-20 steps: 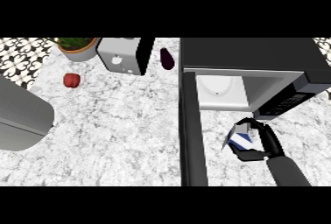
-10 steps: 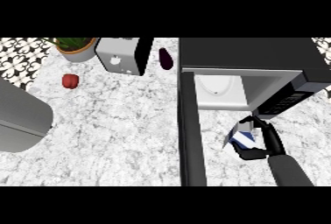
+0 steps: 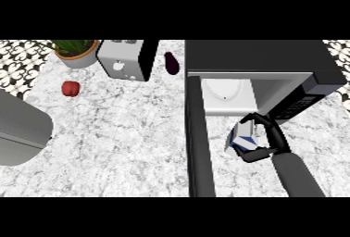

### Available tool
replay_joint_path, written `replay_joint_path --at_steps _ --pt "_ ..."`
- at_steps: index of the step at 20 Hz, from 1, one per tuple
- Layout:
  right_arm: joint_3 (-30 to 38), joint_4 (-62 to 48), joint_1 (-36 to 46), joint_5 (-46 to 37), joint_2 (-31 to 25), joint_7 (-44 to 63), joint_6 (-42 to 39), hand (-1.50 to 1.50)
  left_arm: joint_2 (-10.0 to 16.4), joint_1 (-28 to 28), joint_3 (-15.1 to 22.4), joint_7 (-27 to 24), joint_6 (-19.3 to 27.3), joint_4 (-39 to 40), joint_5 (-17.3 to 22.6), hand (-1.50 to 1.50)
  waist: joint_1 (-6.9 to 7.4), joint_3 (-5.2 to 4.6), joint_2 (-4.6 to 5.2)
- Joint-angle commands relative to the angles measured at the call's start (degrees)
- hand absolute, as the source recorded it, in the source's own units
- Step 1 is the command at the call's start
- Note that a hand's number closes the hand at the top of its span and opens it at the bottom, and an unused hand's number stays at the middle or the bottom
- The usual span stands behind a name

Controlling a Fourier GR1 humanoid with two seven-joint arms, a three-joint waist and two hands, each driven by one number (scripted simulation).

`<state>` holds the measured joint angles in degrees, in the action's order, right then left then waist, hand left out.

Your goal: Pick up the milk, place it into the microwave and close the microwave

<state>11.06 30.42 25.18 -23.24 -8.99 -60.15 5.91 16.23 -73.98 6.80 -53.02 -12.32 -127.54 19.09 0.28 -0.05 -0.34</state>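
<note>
1. R hand, lower right of frame. Black, on a grey forearm that comes in from the bottom edge and slants up-left. Fingers arch over the top and the thumb hooks underneath, so you see it clamped round the milk.

2. Milk: white carton w/ blue patch, tilted, in the R hand. It is over the counter just below the microwave's open mouth, not inside.

3. L hand: not visible anywhere.

4. Microwave, upper right. Black top, control panel at its right front. Cavity is open and white-walled, w/ a pale round turntable on its floor. Can't tell anything else inside.

5. Microwave door: swung open, seen as a long black bar from the cavity's left corner down to the bottom edge.

6. Room to move: hand and milk sit in the lane between the door on the left and the panel corner at upper right. Cavity mouth lies directly above the carton. Fingers are near the panel's lower corner.

7. Left of the door, a wide stretch of marble counter.
- Grey rounded object at the left edge.
- Red pepper upper left.
- Potted plant, toaster and eggplant along the top.
All are well apart from the hand.
</note>
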Motion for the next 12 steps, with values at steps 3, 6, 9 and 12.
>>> replay_joint_path --at_steps 3,6,9,12 --pt "-1.91 13.33 0.17 0.58 1.42 8.48 0.82 1.50 0.18 1.38 -2.62 -1.68 -2.81 4.14 2.08 -1.50 -0.58 -0.06 -0.23" --pt "-2.03 17.07 1.45 0.80 -0.56 14.49 -1.08 1.50 1.06 -0.98 -3.00 1.61 -2.92 -1.13 3.68 -1.50 -0.33 0.01 0.00" --pt "-2.62 19.46 2.42 0.85 1.89 20.54 0.27 1.50 0.64 0.75 -4.62 -0.06 -4.13 2.35 3.62 -1.50 -0.01 0.01 0.06" --pt "-4.56 15.97 7.49 -1.59 3.76 25.50 1.29 1.50 -0.96 4.84 -1.92 3.45 -1.09 2.84 0.79 -1.50 0.27 0.04 0.32"
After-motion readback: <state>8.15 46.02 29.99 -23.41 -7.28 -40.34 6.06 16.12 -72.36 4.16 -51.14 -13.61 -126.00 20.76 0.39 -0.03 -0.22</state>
